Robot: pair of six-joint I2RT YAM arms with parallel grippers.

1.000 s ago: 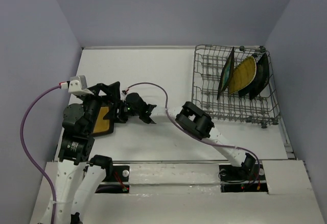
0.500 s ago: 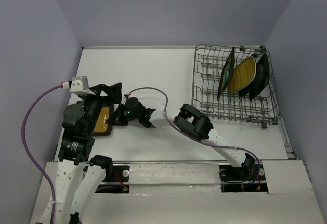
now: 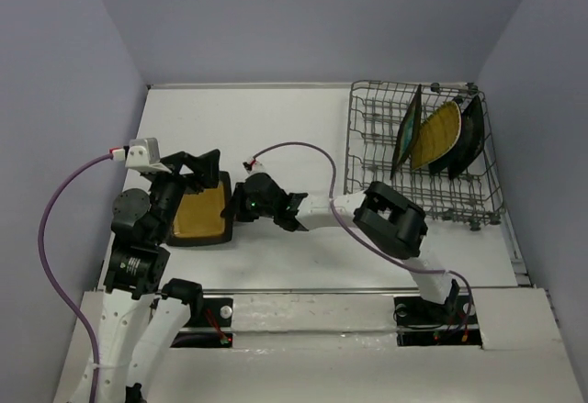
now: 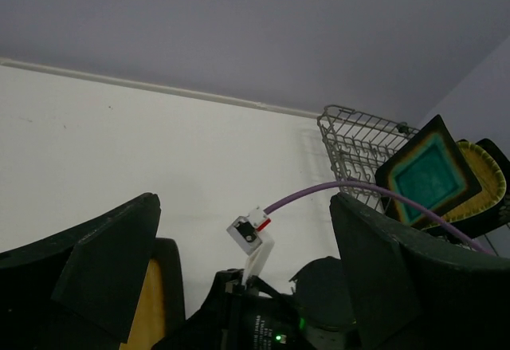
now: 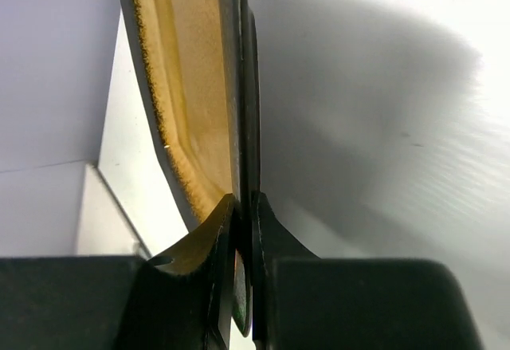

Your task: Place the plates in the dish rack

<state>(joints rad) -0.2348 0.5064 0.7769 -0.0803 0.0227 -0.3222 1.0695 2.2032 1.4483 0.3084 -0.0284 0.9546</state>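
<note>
1. Lavender walls (image 3: 303, 17) are enclosing a white surface (image 3: 276, 128).
2. The left hand (image 3: 195, 169), fingers spread wide, is hovering over the mustard-centred plate (image 3: 202, 218) at near left, hiding its left part.
3. The right hand (image 5: 241, 206) is clamping that plate's right rim.
4. In the dish rack (image 3: 352, 137) at far right, overlapping plates (image 3: 434, 137) are standing, hard to separate.

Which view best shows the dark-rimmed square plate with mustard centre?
Top external: the dark-rimmed mustard-centred plate shows most of its face. Right wrist sees it nearly edge-on, rim pinched by the right gripper. Left wrist catches only a yellow sliver.
</note>
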